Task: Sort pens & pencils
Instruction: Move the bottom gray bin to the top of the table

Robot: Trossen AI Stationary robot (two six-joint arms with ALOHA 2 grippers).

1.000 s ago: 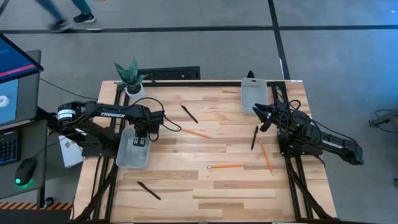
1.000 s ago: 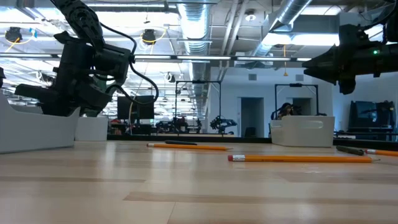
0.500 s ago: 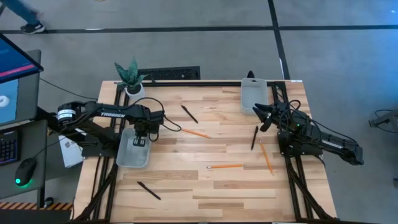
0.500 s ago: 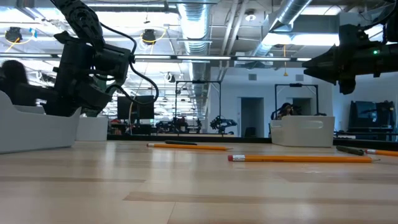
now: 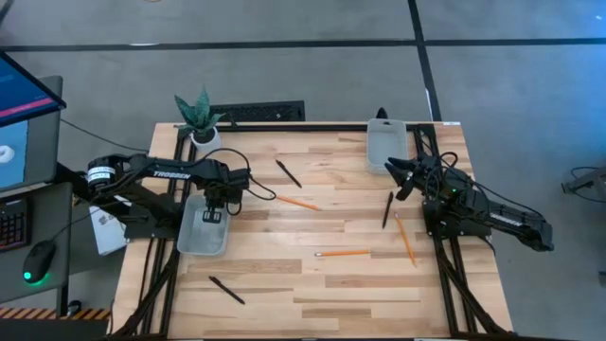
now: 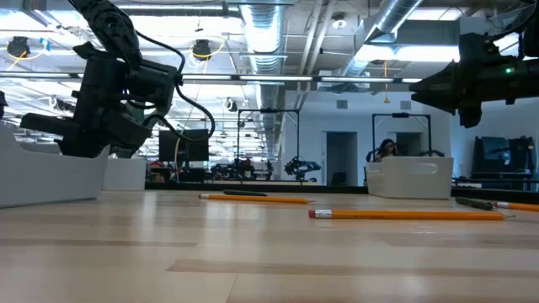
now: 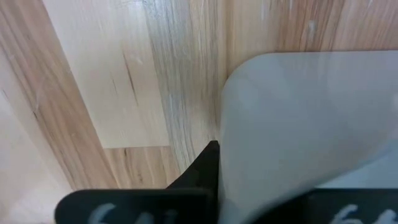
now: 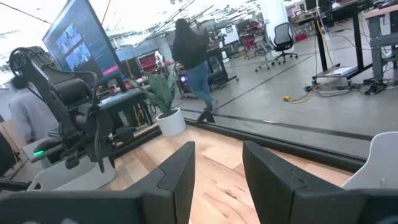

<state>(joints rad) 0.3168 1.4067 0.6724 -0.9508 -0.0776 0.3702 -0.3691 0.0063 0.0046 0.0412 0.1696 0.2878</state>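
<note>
Across my overhead feed, three slim black pens (image 5: 288, 173) and three orange pencils (image 5: 343, 253) lie scattered on the pale plank surface (image 5: 312, 284). One pen lies toward the back, one (image 5: 387, 209) toward the right beside a pencil (image 5: 405, 238), and one (image 5: 226, 290) near the front left. Smooth grey bins with rounded corners sit at the left (image 5: 203, 230) and back right (image 5: 385, 147). My left end effector (image 5: 214, 216) is clenched on the rim of the left bin. My right end effector (image 5: 398, 177) hovers released, holding nothing. A potted plant (image 5: 199, 116) stands at the back-left corner; ducts and lights fill the ceiling beyond.
</note>
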